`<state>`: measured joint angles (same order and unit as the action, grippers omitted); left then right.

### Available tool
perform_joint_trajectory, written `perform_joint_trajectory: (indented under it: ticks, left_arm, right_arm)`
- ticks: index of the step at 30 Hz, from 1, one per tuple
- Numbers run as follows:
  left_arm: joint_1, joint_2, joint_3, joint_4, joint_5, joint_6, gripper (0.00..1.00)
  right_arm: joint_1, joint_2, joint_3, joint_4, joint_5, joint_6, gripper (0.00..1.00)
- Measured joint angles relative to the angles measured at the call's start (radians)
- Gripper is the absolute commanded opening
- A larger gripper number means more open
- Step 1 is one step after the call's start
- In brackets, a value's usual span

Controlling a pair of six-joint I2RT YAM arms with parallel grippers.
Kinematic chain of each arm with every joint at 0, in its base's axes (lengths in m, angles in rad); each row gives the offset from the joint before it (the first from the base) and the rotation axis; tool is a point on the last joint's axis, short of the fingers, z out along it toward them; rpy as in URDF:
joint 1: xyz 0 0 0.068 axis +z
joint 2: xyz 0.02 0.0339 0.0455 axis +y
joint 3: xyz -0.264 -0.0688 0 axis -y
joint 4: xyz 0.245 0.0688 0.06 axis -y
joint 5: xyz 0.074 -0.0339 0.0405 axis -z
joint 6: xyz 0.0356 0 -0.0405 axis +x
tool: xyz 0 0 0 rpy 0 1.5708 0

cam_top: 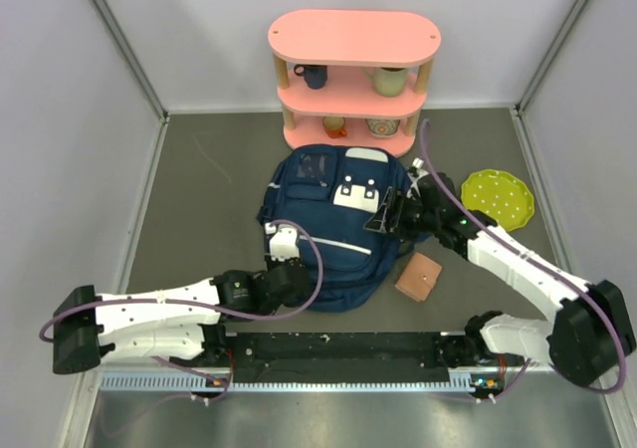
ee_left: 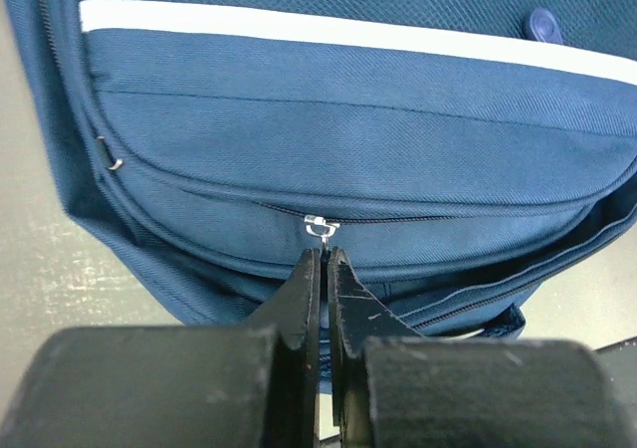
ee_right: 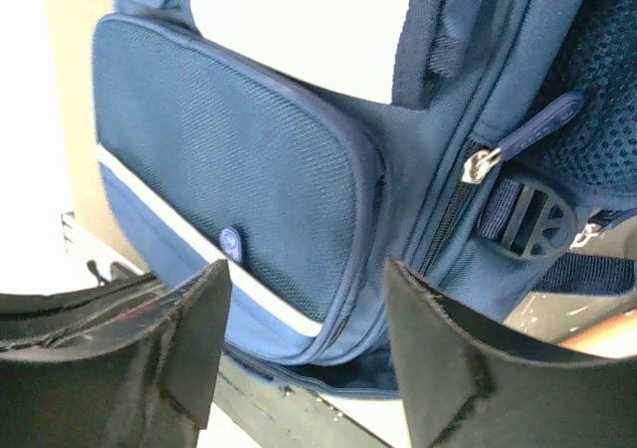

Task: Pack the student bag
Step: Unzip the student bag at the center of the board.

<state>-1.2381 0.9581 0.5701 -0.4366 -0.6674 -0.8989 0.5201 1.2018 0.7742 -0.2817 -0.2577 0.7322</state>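
Navy student bag (cam_top: 333,229) | left gripper (ee_left: 320,255) pinches zip pull (ee_left: 318,227) — wrist-view only | right gripper (ee_right: 307,281) spread

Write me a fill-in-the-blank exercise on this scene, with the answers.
1. The left gripper is ____ on the zipper pull of the student bag.
2. The right gripper hangs ____ over the bag.
3. The shelf behind the bag is ____.
4. The dotted plate is ____.
Answers: shut, open, pink, green.
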Motion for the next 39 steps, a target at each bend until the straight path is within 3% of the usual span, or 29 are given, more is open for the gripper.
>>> perform_joint_trajectory:
  ticks: [9, 16, 20, 21, 24, 30, 33, 39]
  left_arm:
    - [-0.023, 0.116, 0.029, 0.072, 0.090, 0.061, 0.00]
    - [-0.024, 0.116, 0.035, 0.090, 0.109, 0.106, 0.00]
    - [-0.024, 0.116, 0.036, 0.096, 0.119, 0.131, 0.00]
    - [-0.024, 0.116, 0.036, 0.096, 0.121, 0.138, 0.00]
    - [-0.024, 0.116, 0.036, 0.100, 0.127, 0.151, 0.00]
    - [-0.026, 0.111, 0.050, 0.074, 0.101, 0.196, 0.00]
    - [-0.015, 0.082, 0.066, 0.035, 0.059, 0.207, 0.00]
    - [0.142, 0.004, 0.067, -0.032, 0.050, 0.222, 0.00]
  right_arm:
    - [0.014, -0.338, -0.242, 0.027, -0.026, 0.215, 0.71]
    - [0.126, -0.281, -0.323, 0.065, -0.002, 0.355, 0.66]
    - [0.132, -0.222, -0.322, 0.153, 0.014, 0.390, 0.50]
    - [0.132, -0.214, -0.322, 0.158, 0.017, 0.391, 0.42]
    - [0.132, -0.182, -0.321, 0.154, 0.032, 0.385, 0.00]
    - [0.121, -0.171, -0.285, 0.082, 0.067, 0.335, 0.00]
    - [0.055, -0.185, -0.242, 0.026, 0.052, 0.274, 0.00]
    - [-0.052, -0.167, -0.175, -0.043, 0.003, 0.158, 0.00]
